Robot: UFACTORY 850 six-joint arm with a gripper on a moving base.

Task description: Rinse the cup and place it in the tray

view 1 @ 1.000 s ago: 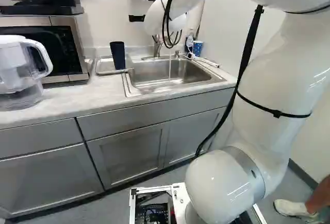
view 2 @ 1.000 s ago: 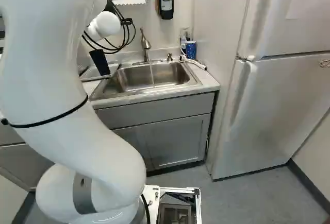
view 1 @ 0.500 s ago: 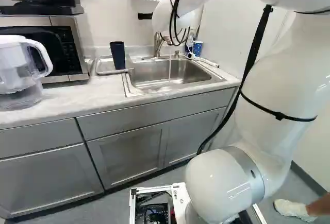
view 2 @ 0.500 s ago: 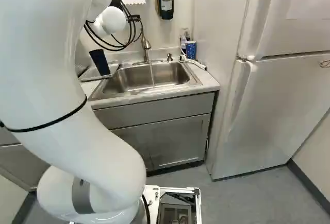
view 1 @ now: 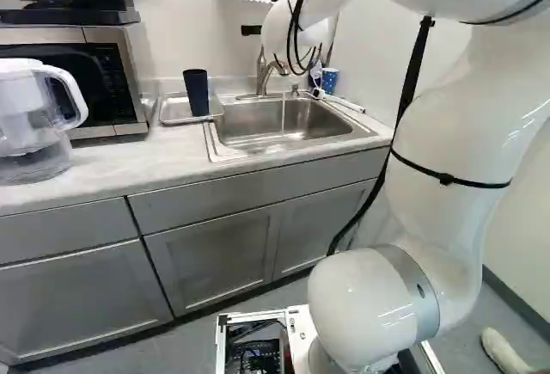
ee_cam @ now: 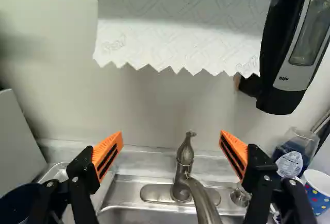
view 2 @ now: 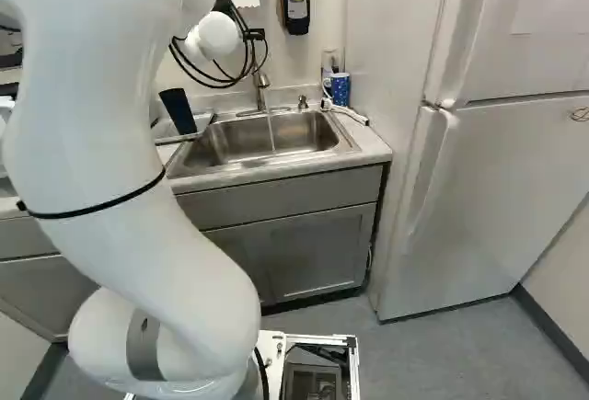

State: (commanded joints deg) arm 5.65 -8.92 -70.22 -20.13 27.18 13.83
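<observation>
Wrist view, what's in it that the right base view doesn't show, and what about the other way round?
Only the wrist view: the orange pads on the gripper, standing wide open.

Only the right base view: the arm's white body, the running water, the cabinet under the sink and the fridge doors.

Both: the faucet, sink, soap dispenser, paper towel, dotted cup and dark cup, cut off in the wrist view.
</observation>
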